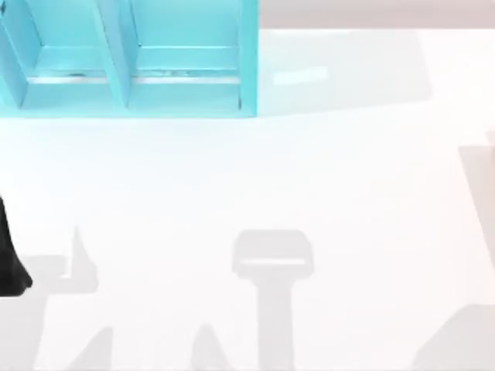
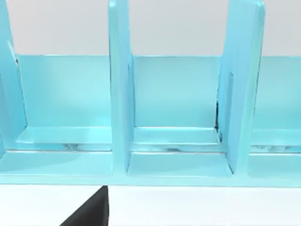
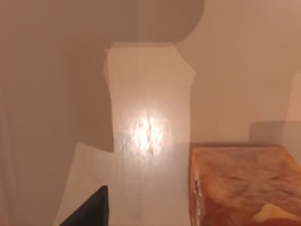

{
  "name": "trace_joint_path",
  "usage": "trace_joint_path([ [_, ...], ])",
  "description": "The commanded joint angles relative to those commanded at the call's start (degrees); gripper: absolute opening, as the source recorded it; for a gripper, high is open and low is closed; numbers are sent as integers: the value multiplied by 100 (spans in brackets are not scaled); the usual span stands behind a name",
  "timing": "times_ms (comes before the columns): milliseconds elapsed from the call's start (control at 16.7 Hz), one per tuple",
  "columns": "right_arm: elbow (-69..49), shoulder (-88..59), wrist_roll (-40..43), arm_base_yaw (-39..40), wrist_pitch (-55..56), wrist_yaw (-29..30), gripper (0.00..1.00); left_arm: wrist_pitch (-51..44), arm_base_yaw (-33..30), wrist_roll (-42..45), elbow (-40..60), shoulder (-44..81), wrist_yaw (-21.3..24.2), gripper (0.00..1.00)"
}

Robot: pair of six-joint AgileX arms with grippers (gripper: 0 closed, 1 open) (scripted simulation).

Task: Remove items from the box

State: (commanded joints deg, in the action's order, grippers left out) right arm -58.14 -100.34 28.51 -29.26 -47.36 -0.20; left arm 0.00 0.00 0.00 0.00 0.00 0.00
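Note:
The box is a cyan unit with upright dividers, standing at the table's far left. Its compartments face the left wrist view, and those in view hold nothing. A dark part of my left gripper shows a short way in front of the box's front edge. My left arm is at the table's left edge. In the right wrist view a glossy, marbled orange-brown piece lies on a warm-lit surface, beside a dark part of my right gripper and apart from it.
The white table stretches out in front of the box and to its right, crossed by grey shadows of the arms. A bright glare spot lies on the surface in the right wrist view.

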Motion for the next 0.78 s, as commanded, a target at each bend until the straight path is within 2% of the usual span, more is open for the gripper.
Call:
trace_joint_path([
  [300, 105, -86, 19, -19, 132, -2, 100, 0, 0, 0, 0, 0, 0, 100],
  [780, 105, -86, 19, -19, 132, -2, 40, 0, 0, 0, 0, 0, 0, 100],
])
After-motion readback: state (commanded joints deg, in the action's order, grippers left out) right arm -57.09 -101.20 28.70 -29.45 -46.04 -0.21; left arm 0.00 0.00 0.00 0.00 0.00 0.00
